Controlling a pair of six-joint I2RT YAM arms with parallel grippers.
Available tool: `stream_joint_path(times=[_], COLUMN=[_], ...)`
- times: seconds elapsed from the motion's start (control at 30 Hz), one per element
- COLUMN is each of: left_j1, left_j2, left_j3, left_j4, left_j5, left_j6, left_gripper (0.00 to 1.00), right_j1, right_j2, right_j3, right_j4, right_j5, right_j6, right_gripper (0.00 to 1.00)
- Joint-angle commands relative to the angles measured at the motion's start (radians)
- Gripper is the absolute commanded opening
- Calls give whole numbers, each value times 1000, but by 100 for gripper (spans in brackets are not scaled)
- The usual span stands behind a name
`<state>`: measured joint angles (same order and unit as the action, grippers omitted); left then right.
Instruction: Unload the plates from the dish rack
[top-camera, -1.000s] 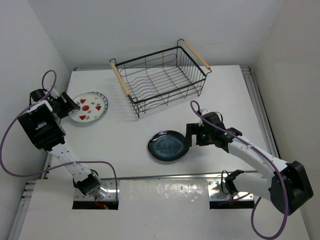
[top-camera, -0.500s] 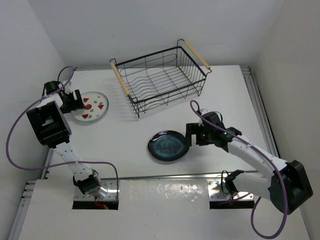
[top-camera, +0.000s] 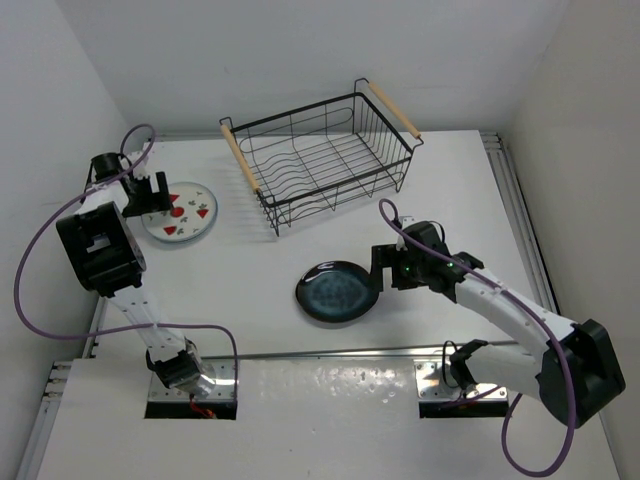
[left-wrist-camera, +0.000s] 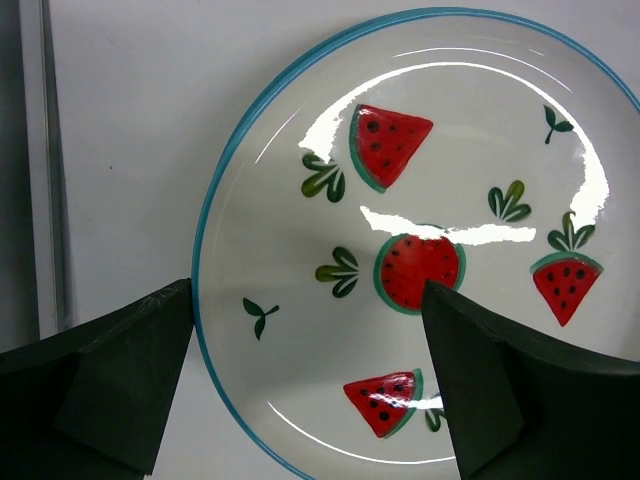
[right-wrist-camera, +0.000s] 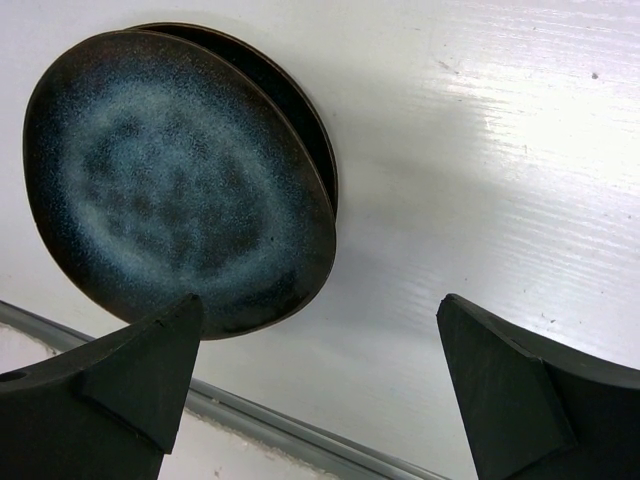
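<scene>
The black wire dish rack with wooden handles stands at the back and holds no plates. A white plate with watermelon motifs and a blue rim lies flat on the table at the left; it also shows in the left wrist view. My left gripper is open, its jaws spread over the plate's upper left rim, gripping nothing. A glossy dark blue plate lies in front of centre, with a second dark rim showing under it. My right gripper is open and empty just right of it.
A metal rail runs along the table's near edge. Walls close in the table at the left, back and right. A grey strip runs along the table's left edge beside the watermelon plate.
My left arm has swung toward the back, and its gripper now sits at the watermelon plate's upper left rim. The plate has barely shifted. The right arm and the blue plate have not moved.
</scene>
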<state>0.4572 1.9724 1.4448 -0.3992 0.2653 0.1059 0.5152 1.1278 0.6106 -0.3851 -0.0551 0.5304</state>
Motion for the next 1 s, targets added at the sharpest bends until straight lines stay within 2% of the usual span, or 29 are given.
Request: stream_joint_path(times=[0.0, 0.27, 0.5, 0.6, 0.8, 0.93, 0.97], left_j1=[-14, -9, -9, -8, 41, 104, 115], left_j2=[-61, -64, -128, -168, -251, -280, -288], left_j3=[37, 46, 81, 118, 195, 166, 152], left_j4=[-9, -18, -38, -72, -199, -256, -262], left_j5=[66, -9, -77, -100, -221, -339, -347], left_j6=[0, 8, 17, 17, 96, 158, 164], left_gripper=[100, 100, 100, 100, 100, 100, 100], right_j1=[8, 8, -15, -56, -277, -495, -507], right_j2=[-19, -49, -79, -103, -192, -269, -299], right_j3=[31, 12, 14, 34, 64, 58, 54], right_j4=[5, -5, -12, -66, -271, -346, -354], right_j5=[21, 37, 52, 121, 302, 412, 425], right_j6=[-17, -15, -12, -10, 2, 26, 32], right_gripper=[99, 99, 99, 99, 99, 99, 99])
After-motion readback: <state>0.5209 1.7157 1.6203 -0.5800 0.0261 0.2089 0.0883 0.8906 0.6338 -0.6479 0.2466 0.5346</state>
